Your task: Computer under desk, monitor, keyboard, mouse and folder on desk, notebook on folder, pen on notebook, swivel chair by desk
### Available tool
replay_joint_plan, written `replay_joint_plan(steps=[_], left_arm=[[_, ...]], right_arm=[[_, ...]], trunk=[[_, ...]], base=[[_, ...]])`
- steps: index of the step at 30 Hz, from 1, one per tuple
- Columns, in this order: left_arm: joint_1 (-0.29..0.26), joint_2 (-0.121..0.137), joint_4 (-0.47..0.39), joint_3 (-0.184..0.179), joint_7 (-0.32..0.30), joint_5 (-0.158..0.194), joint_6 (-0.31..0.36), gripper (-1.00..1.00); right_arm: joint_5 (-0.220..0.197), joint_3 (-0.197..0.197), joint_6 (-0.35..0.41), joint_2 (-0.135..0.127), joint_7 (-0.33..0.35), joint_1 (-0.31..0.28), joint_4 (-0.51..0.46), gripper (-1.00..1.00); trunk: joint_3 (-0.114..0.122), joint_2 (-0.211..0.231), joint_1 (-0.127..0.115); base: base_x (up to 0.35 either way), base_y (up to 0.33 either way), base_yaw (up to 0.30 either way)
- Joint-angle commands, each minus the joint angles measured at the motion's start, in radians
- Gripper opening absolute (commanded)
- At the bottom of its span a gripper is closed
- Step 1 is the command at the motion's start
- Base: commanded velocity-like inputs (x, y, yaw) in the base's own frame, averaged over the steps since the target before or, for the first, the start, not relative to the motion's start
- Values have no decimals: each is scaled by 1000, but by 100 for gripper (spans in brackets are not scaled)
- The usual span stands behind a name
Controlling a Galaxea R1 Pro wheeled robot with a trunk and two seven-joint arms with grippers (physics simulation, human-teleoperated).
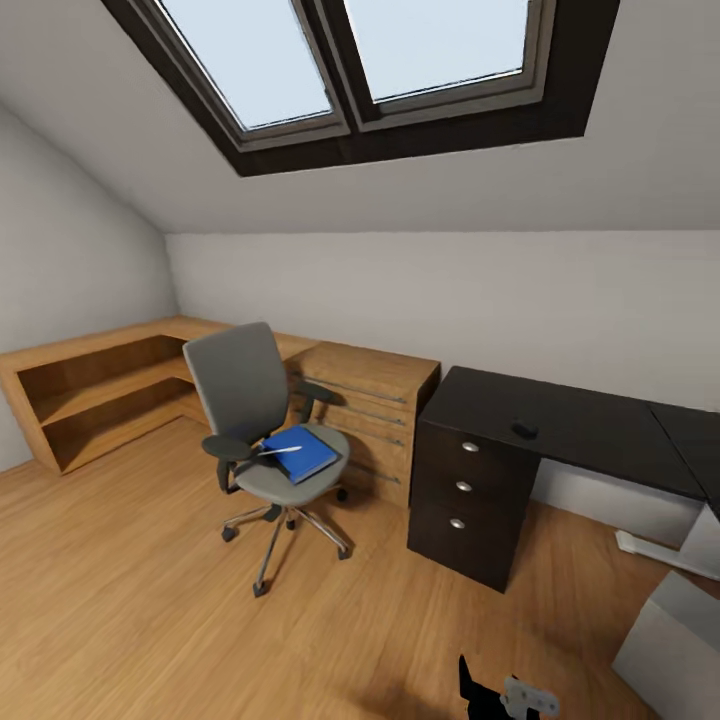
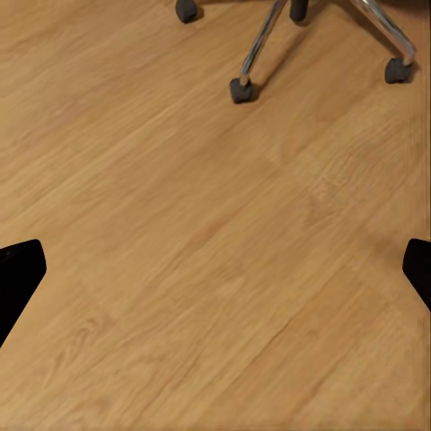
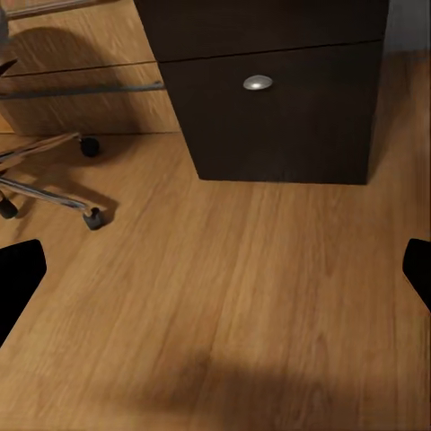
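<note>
An attic bedroom with a sloped white ceiling, a dark-framed skylight [image 1: 390, 70] overhead and a warm wooden floor [image 1: 130, 590]. Along the far wall at the left runs a low light-wood cabinet [image 1: 100, 385] with open shelves.

In front of it stands the swivel chair [image 1: 262, 440], grey with black armrests and a chrome star base, well apart from the bench. The blue folder [image 1: 300, 453] lies flat on its seat, with a thin pale object across it, probably the pen, though it is too small to be sure.

To the right is the black bench [image 1: 560, 425], its three silver-knobbed drawers facing the room. A small dark object, likely the mouse [image 1: 524, 430], sits on its top. Further right, a white-grey box cut off by the frame's corner may be the computer [image 1: 672, 640], standing on the floor beside the bench, not under it.

In each wrist view, the left gripper [image 2: 215, 269] and right gripper [image 3: 215, 269] hang over bare floor with jaws spread wide, grasping nothing.

The step in hand looks like approaching the chair for the folder. It would go best by rolling up square to the seat's front, clear of the casters, then sliding a jaw under the folder's near edge without tipping the thin object off.

The bench's right wing is cut off.
</note>
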Motion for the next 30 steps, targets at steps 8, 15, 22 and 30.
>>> replay_joint_plan(steps=[8,15,22,30], left_arm=[[0,1,0,-3,3,10,-5,100],[0,1,0,-3,3,11,-6,100],[0,1,0,-3,2,11,-7,100],[0,2,1,-3,2,11,-7,100]], right_arm=[[-6,-4,-2,0,10,-1,1,100],[8,17,-2,0,10,-1,2,100],[11,20,-2,0,10,-1,2,100],[12,20,-1,0,10,-1,2,100]], trunk=[[-1,0,0],[-1,0,0],[-1,0,0],[-1,0,0]], base=[[0,0,-295],[0,0,-299],[144,55,-300],[157,62,-300]])
